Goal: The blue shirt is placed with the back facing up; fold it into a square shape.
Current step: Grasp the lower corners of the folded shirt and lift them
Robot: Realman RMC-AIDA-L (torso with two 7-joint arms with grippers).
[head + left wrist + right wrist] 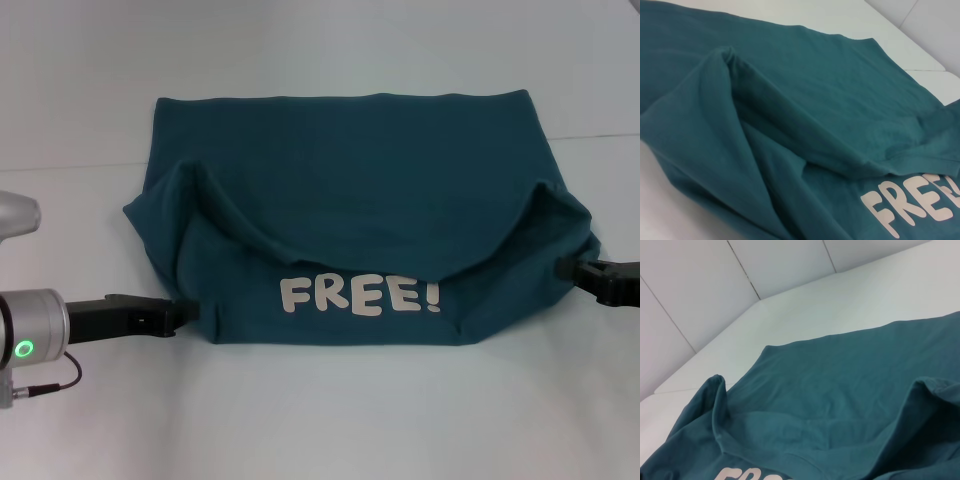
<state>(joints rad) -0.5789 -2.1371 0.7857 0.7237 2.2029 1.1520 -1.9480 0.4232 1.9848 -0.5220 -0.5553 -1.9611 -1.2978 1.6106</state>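
The blue shirt point(350, 170) is seen in a dark teal-blue, plain over its far part, with no pattern on the cloth. White lettering point(358, 296) reading "FREE!" is shown on the near folded part; in the left wrist view only the letters "FRE" point(912, 207) are seen, in a slightly pinkish white. The table point(320, 420) is coloured white. The left gripper point(178, 315) and the right gripper point(572, 268) are black. A green ring light point(23, 350) is shown on the silver-grey left wrist, perhaps with a dark cable beside it.

Left claw point(188, 312) and right claw point(562, 268) low, far apart
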